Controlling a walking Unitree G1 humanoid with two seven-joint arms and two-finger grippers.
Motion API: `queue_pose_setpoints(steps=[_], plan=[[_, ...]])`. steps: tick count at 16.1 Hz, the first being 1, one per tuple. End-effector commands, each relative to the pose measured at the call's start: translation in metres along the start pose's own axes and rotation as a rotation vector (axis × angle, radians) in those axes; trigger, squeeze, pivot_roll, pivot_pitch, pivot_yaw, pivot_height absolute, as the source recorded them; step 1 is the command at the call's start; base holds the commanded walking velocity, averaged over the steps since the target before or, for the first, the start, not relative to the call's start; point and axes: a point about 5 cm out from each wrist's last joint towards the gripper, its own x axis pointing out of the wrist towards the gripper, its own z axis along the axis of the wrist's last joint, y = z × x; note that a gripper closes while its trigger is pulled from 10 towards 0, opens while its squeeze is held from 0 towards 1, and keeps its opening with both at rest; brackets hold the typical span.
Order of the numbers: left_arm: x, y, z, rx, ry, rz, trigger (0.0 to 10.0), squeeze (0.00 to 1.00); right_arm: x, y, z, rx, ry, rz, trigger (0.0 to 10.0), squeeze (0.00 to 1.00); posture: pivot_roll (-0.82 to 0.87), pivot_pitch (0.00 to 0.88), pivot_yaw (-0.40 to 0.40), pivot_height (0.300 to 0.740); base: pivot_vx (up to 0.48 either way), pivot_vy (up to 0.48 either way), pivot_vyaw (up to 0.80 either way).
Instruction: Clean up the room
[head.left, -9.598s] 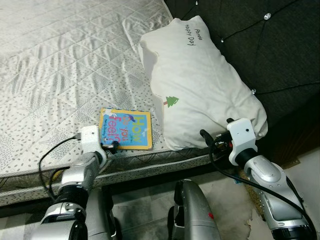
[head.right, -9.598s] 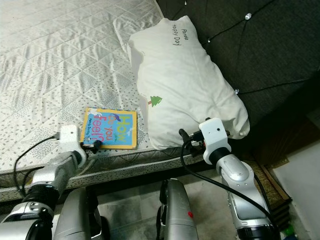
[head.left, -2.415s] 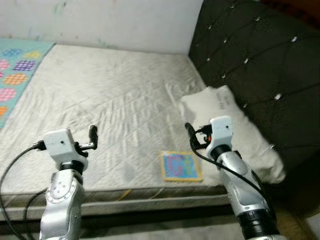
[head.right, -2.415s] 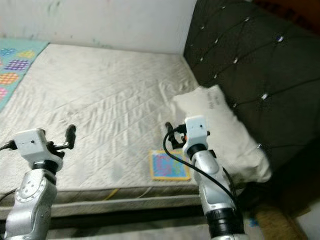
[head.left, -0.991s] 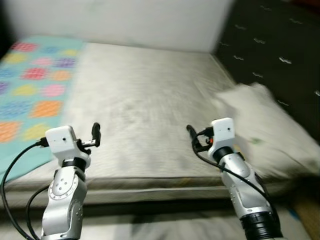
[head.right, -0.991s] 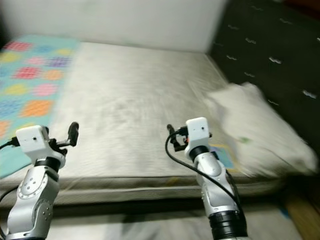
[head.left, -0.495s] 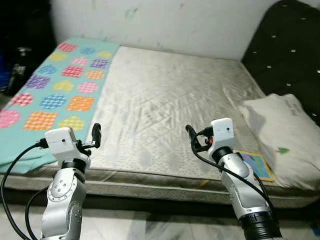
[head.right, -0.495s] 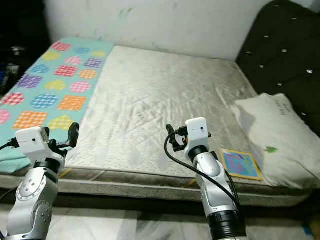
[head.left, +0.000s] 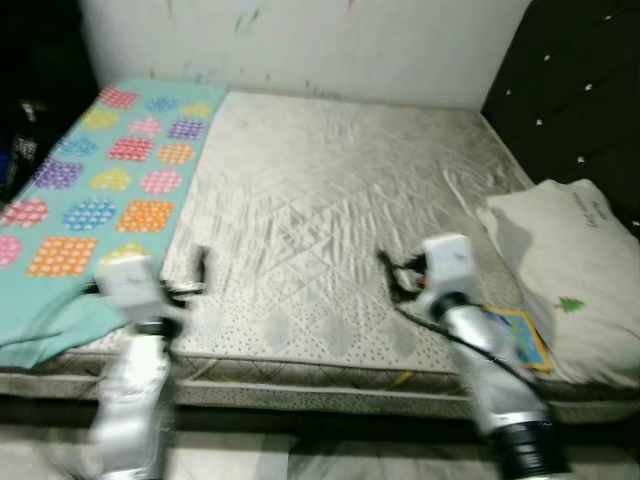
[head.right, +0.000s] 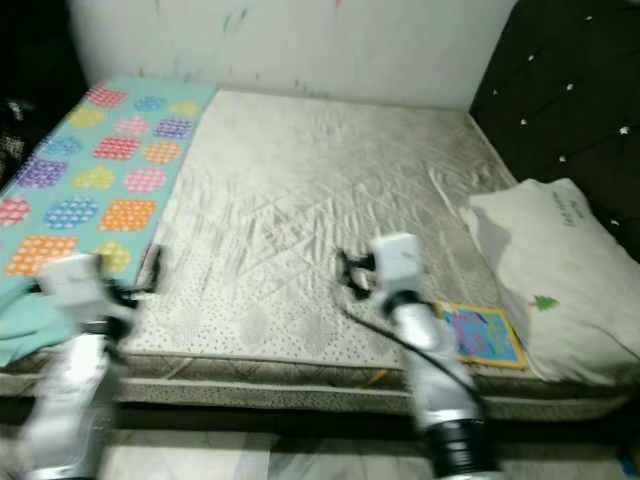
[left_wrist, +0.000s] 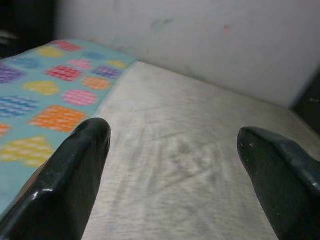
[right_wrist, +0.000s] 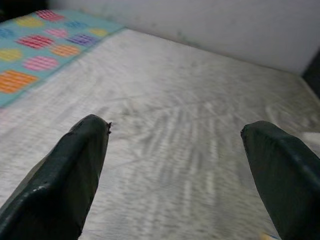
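- Grey quilted fabric covers the wide mattress (head.left: 330, 220), which runs from the near edge back to a pale wall (head.left: 300, 45).
- On the left part of the bed lies a turquoise blanket with coloured patches (head.left: 90, 180), its near corner drooping over the mattress edge.
- At the right, a white pillow with a small green tree print (head.left: 560, 275) rests against the dark tufted headboard (head.left: 580, 90).
- Just left of the pillow, near the front edge of the mattress, lies a flat blue and yellow picture book (head.right: 480, 335), touching neither gripper.
- The left gripper (left_wrist: 172, 150) hovers over the near left of the bed beside the blanket's edge, its two black fingers (left_wrist: 75, 170) spread wide with nothing between them.
- The right gripper (right_wrist: 175, 155) is held over the near middle of the mattress, left of the book, its fingers (right_wrist: 70, 170) likewise wide apart and empty.
- Both arms appear blurred in the head views.
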Motion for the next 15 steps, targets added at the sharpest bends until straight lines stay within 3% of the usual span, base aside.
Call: queue_pose_setpoints(steps=[1, 11, 13, 15], plan=[[0.0009, 0.0069, 0.0052, 0.018, -0.016, 0.018, 10.0, 0.00, 0.0030, 0.0032, 0.0069, 0.008, -0.029, 0.006, 10.0, 0.00, 0.06, 0.017, -0.089, 0.740, 0.311, 0.000, 0.00], [0.0010, 0.0071, 0.0043, 0.013, -0.011, 0.025, 10.0, 0.00, 0.0038, 0.0028, 0.0060, 0.008, -0.027, 0.001, 10.0, 0.00, 0.06, 0.024, -0.087, 0.740, 0.318, 0.000, 0.00], [0.0037, 0.0088, 0.0024, 0.023, 0.000, 0.084, 10.0, 0.00, 0.0047, 0.0030, 0.0068, 0.008, -0.027, 0.001, 10.0, 0.00, 0.06, 0.035, -0.088, 0.740, 0.000, 0.000, 0.00], [0.0040, 0.0074, 0.0005, 0.002, 0.009, 0.068, 10.0, 0.00, 0.0056, 0.0020, 0.0084, 0.011, -0.032, -0.003, 10.0, 0.00, 0.05, 0.039, -0.087, 0.740, 0.000, 0.000, 0.00]])
